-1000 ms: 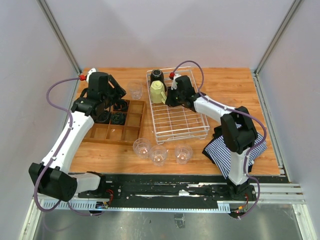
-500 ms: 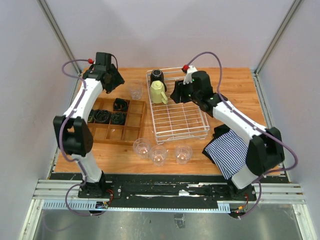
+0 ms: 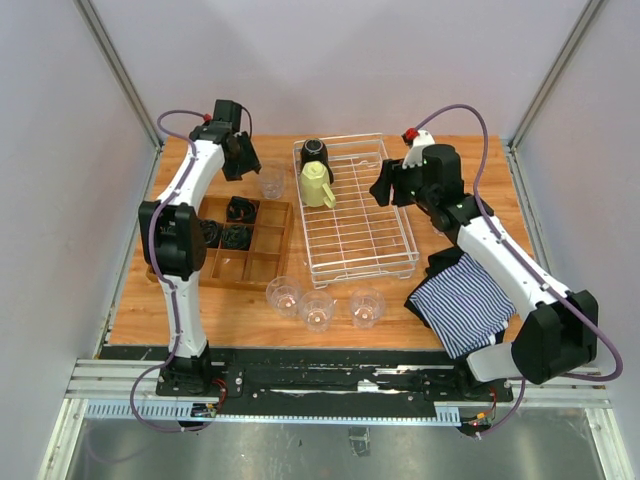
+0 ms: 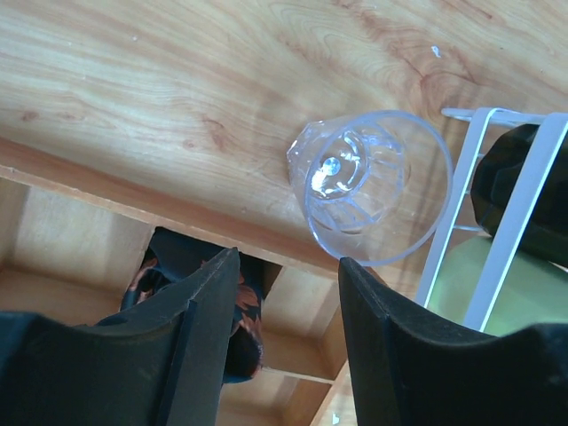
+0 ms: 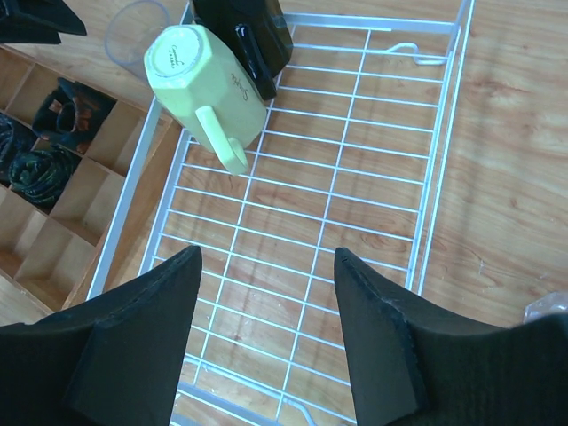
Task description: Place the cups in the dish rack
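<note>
Rack [image 3: 360,235] holds two: black mug [image 3: 314,150], yellow-green mug [image 3: 316,185]; five tumblers [image 3: 318,310] on table [image 3: 470,170].

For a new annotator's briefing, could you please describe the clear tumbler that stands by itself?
Find the white wire dish rack in the middle and go to its far left corner, past the brown wooden compartment tray. A small clear tumbler stands upright on the wooden tabletop there, just outside the rack. Unlike the three clear tumblers grouped near the front edge, it stands alone.
</note>
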Robot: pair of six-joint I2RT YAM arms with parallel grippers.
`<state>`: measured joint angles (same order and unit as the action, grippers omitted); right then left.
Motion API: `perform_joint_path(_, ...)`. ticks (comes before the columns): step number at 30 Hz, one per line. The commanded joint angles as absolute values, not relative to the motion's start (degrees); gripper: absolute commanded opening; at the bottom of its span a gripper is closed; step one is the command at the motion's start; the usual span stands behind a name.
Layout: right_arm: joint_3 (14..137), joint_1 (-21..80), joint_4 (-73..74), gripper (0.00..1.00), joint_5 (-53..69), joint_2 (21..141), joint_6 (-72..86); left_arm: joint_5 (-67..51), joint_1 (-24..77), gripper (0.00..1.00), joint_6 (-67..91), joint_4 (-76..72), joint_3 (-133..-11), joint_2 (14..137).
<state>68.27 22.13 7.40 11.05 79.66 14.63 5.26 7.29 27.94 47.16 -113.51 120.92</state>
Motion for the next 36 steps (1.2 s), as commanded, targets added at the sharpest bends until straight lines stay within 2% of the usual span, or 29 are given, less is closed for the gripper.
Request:
perform_joint_path(1,67.1,20.5,8.3,0.63,11.2,77.6,13.6,4.7,7.6,0.53,27.5,47.0,-117.4,123.6)
perform_joint_path(15,67.7,19.3,9.0,0.64,10.8,76.8,13.4,4.9,8.1,0.51,28.0,48.2,-123.0,131.4)
perform_joint_path(18,67.7,19.2,9.5,0.64,10.8,76.6,13.4,4.7,8.1,0.42,28.5,47.8,-123.2,132.2)
perform_joint_path(25,67.8,19.2,10.9,0.64,10.3,75.5,12.9,4.5,8.2,0.02,29.4,47.2,-123.5,132.5)
perform_joint_path(30,68.6,19.1,11.4,0.66,13.0,75.0,13.4,3.9,7.6,0.01,29.0,47.9,-122.2,128.9)
perform_joint_path(36,71.8,18.5,11.2,0.74,22.9,76.5,17.2,-3.1,5.0,0.01,30.7,43.4,-112.7,115.5)
